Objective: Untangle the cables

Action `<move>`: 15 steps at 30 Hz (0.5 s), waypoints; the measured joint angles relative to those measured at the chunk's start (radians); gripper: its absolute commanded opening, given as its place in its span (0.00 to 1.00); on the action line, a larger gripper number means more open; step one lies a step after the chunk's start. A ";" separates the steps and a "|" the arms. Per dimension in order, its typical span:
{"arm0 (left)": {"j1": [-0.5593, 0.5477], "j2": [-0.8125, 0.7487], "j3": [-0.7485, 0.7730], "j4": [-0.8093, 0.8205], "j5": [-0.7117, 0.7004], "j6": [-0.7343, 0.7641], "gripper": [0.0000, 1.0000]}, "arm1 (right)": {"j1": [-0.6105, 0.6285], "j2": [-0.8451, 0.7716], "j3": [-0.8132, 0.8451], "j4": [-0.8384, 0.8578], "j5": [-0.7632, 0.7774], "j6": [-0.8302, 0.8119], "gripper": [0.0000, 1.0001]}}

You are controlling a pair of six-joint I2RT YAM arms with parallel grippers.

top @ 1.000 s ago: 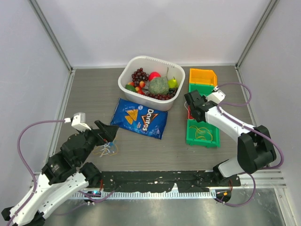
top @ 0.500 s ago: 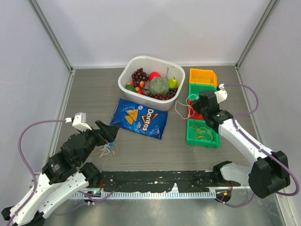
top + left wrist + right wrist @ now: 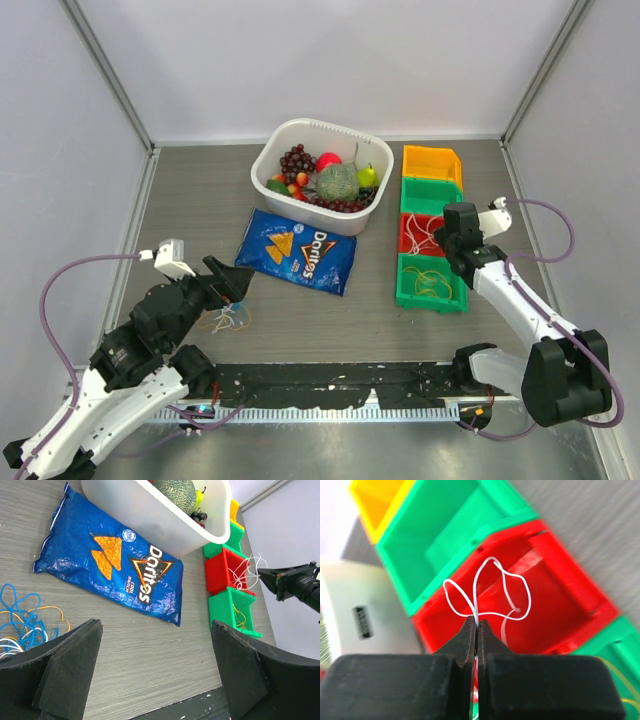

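My right gripper point(image 3: 477, 624) is shut on a thin white cable point(image 3: 492, 592) and holds its loops over the red bin point(image 3: 555, 605); from above it hangs at that bin point(image 3: 425, 233). A yellow cable point(image 3: 432, 281) lies in the near green bin. A tangle of blue, yellow and white cables point(image 3: 224, 317) lies on the table by my left gripper point(image 3: 228, 283), which is open and empty. In the left wrist view the tangle point(image 3: 22, 622) sits at the left edge, beside the left finger.
A blue Doritos bag point(image 3: 297, 251) lies mid-table. A white tub of fruit point(image 3: 318, 176) stands behind it. A row of bins runs yellow point(image 3: 431, 161), green point(image 3: 428, 193), red, green point(image 3: 430, 282) on the right.
My right gripper has carried the white cable slightly rightward over the red bin. The left arm has not moved.
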 measured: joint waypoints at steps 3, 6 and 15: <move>0.000 0.000 -0.005 0.002 0.003 0.000 0.94 | -0.031 0.014 -0.047 0.007 0.058 -0.021 0.01; 0.000 0.006 -0.008 0.002 0.009 -0.001 0.94 | -0.035 0.062 -0.060 0.003 0.107 -0.051 0.01; 0.000 0.047 -0.019 0.002 0.006 -0.023 0.95 | -0.014 0.216 0.013 -0.032 0.109 -0.166 0.01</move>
